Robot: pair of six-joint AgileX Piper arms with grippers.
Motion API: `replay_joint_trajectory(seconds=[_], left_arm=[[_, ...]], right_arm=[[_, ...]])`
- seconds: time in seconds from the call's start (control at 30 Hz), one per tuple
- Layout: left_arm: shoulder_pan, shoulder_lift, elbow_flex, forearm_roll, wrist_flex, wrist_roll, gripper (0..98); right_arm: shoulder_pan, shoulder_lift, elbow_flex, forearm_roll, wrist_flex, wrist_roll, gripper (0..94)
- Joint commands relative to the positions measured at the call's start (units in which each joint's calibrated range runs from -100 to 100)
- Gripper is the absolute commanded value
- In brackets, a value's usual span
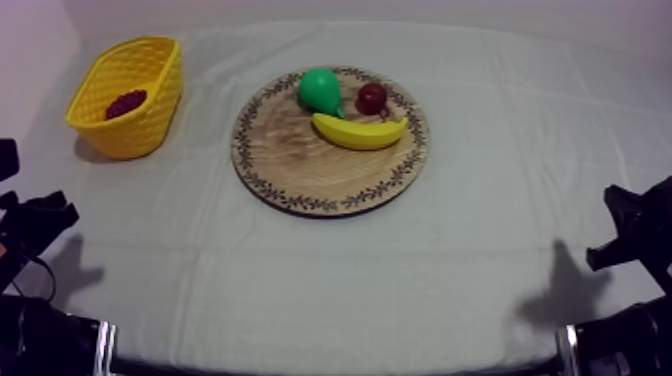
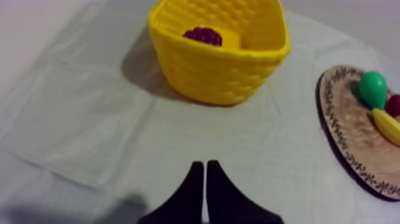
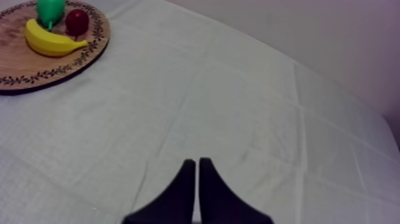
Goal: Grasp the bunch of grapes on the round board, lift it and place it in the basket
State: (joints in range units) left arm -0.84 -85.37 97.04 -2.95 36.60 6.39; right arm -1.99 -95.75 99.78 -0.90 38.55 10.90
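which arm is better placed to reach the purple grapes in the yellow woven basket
Left, likely: the yellow woven basket with the purple grapes stands ahead of the left gripper; the right gripper sits across the table.

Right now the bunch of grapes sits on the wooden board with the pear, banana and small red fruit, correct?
No. The bunch of grapes lies in the yellow basket, as the top view shows. The pear, banana and small red fruit are on the wooden board.

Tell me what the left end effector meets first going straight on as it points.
Probably the yellow basket: the left end effector, shut, points toward its near wall, nothing standing between; depth is unclear.
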Motion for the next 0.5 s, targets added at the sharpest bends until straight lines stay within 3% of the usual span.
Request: replay_joint_trajectory(seconds=[0.0, 0.47], left_arm=[[0.18, -2.27, 0.13, 0.22, 0.13, 1.14, 0.0], [0.15, -13.63, 1.88, 0.56, -1.54, 3.08, 0.1]], right_arm=[[0.01, 0.00, 0.00, -0.01, -0.01, -0.03, 0.3], [-0.08, 0.00, 0.00, -0.01, -0.01, -0.01, 0.3]])
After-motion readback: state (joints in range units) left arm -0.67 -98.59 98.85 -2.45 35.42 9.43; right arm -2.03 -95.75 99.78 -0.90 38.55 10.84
